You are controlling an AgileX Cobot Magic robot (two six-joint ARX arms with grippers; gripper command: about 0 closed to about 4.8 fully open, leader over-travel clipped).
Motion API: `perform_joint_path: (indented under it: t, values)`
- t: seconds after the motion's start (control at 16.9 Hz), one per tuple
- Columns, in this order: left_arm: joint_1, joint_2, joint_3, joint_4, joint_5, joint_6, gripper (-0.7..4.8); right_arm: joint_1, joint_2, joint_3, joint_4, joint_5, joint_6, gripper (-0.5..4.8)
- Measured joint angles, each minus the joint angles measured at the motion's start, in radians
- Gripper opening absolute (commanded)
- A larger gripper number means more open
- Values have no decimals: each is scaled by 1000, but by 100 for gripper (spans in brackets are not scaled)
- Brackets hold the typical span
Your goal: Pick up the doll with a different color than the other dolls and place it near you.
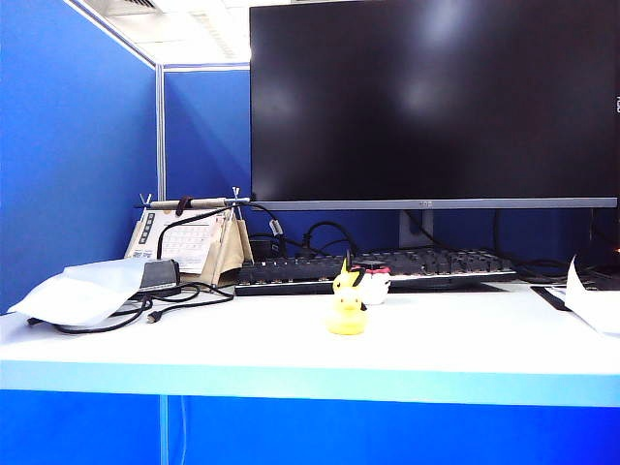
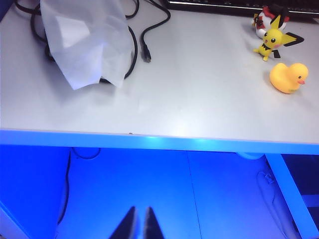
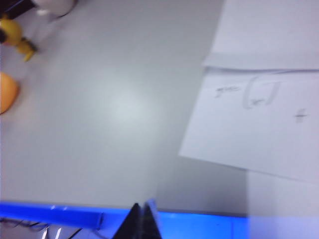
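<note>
Surface (image 1: 242, 339): pale desk, blue partitions behind.
Left gripper (image 2: 139, 224): clenched, empty, above and just past the surface's front edge.
Right gripper (image 3: 143, 219): clenched, empty, over that edge, beside the paper sheet (image 3: 264, 99).
White doll (image 2: 264, 22): far beyond both grippers, behind the yellow pointed-ear figure (image 2: 272, 41) and yellow duck (image 2: 289, 77).

The rubber duck (image 2: 288, 77) looks smooth and slightly glossy, the surface (image 2: 199, 99) matt pale laminate, the bag (image 2: 87, 40) translucent crinkled plastic, the sheets (image 3: 264, 109) plain matt paper.

faint pencil-like marks on the paper sheet (image 3: 259, 94), illegible, calendar card (image 1: 179, 242) print too small to read
</note>
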Motion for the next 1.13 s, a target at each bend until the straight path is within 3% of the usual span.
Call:
perform_joint_path:
  t: [0.53, 0.59, 0.71, 0.95, 1.07, 1.13]
  values:
    - [0, 0, 0, 0, 0, 0, 30, 0, 0, 0, -46, 67, 0, 6]
    - [0, 0, 0, 0, 0, 0, 30, 0, 1, 0, -47, 67, 0, 60]
    - [0, 0, 0, 0, 0, 0, 30, 0, 1, 0, -5, 49, 0, 301]
    - [0, 0, 0, 0, 0, 0, 30, 0, 2, 99, 148, -123, 86, 316]
    - [0, 0, 0, 0, 0, 0, 30, 1, 2, 232, 164, -198, 114, 479]
    - [0, 0, 0, 0, 0, 0, 30, 2, 2, 305, 136, -211, 115, 479]
